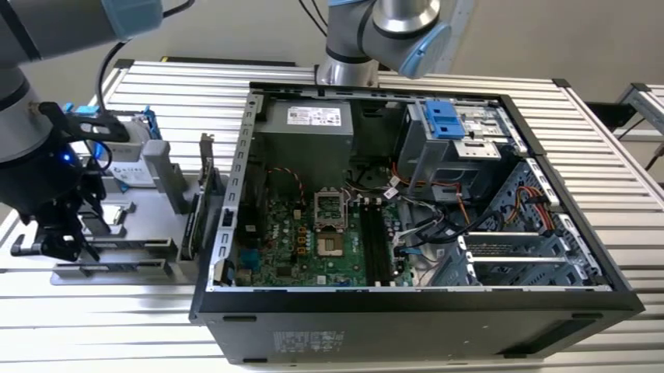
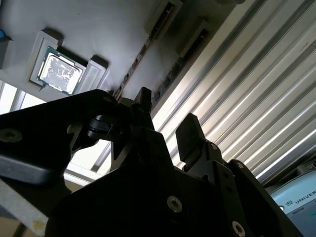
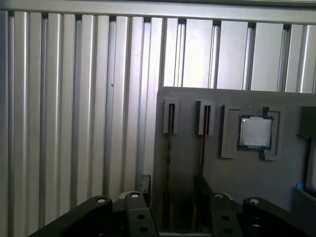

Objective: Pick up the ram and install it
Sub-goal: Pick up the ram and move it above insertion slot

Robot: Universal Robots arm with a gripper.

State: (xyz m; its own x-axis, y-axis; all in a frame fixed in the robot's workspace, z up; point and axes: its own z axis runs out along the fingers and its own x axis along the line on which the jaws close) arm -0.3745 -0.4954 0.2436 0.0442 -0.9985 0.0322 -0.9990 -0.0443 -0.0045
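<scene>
Black gripper point(image 3: 173, 197) fingers point(image 3: 133, 207), parted and empty, hang over the grey tray point(image 3: 237, 182) where the ram point(image 3: 169, 143) stands on edge in its slot beside a second stick point(image 3: 203, 143), so neither pickup nor installation in the open computer case point(image 1: 415, 311) is done.

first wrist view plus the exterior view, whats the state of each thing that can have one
black two-fingered hand: open, holding nothing, over the grey plastic tray
two dark narrow ram sticks: on edge in tray slots, not gripped
square silver processor chip: seated in its tray recess
black computer case: side open, motherboard exposed
</scene>
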